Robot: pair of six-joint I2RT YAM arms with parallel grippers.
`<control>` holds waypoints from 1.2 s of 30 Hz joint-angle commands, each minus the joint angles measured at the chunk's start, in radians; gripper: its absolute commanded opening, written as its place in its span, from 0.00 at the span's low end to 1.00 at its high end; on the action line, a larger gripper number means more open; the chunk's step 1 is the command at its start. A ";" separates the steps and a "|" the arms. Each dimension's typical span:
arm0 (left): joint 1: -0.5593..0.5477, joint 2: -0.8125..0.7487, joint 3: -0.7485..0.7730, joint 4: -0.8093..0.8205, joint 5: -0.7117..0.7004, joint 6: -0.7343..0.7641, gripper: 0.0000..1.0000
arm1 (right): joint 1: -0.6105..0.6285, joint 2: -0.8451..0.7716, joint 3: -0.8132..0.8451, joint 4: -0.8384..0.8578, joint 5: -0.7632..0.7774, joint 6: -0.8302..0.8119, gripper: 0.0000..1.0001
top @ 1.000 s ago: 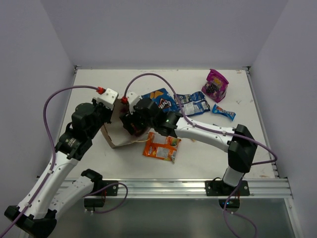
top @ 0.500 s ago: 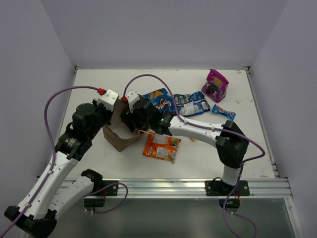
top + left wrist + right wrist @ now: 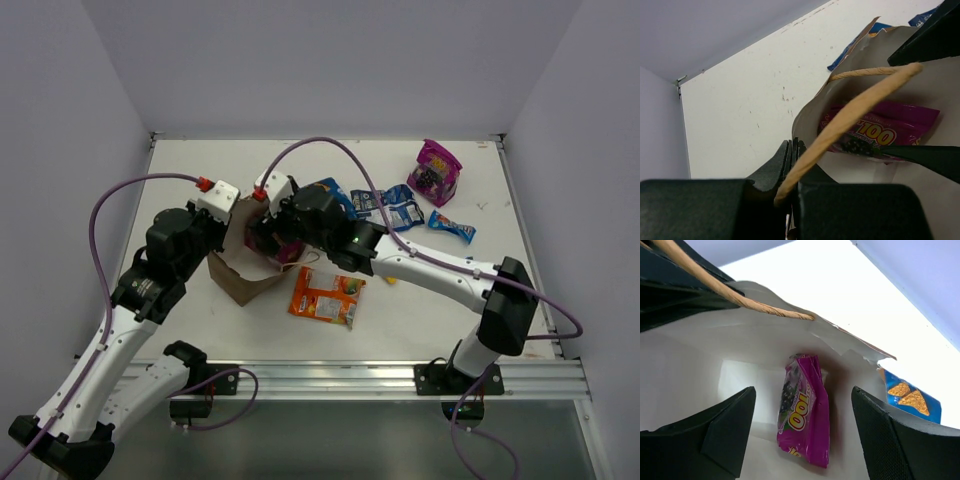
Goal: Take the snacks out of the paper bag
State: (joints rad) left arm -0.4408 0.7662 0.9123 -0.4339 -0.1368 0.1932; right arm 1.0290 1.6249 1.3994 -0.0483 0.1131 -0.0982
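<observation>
A white worktop (image 3: 190, 185), lightly scuffed and flecked with small dark marks, spans the scene; a plain, pale lilac-grey back wall (image 3: 330, 60), left wall (image 3: 60, 140) and right wall (image 3: 590, 120) close it in; a silver metal rail (image 3: 330, 374) edges its near side; a grey surface (image 3: 350, 440) lies below; the light is even and soft.

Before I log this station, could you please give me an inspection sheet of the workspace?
Surface: white table, lightly scuffed.
Job's things: paper bag open, one magenta pouch inside; second magenta pouch, blue chip bag, blue-white packet, small blue wrapper, orange packet lie outside.
Clutter: nothing seen.
Grippers: left gripper shut on the bag's rim; right gripper open at the bag's mouth, astride that pouch.
Cables: purple cables loop above both arms.
Surroundings: plain walls on three sides; metal rail at near edge.
</observation>
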 commanded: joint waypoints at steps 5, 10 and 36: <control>-0.001 -0.025 0.053 0.066 0.006 -0.009 0.00 | -0.009 0.154 0.050 -0.027 -0.015 -0.048 0.80; -0.001 -0.031 0.054 0.073 0.014 -0.012 0.00 | -0.036 0.208 0.024 -0.019 -0.020 -0.011 0.80; -0.001 -0.021 0.053 0.083 -0.006 -0.017 0.00 | -0.037 -0.091 0.204 -0.053 -0.216 -0.090 0.00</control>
State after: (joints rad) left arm -0.4408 0.7547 0.9188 -0.4122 -0.1280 0.1925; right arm 0.9878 1.6794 1.5036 -0.2562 -0.0757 -0.1581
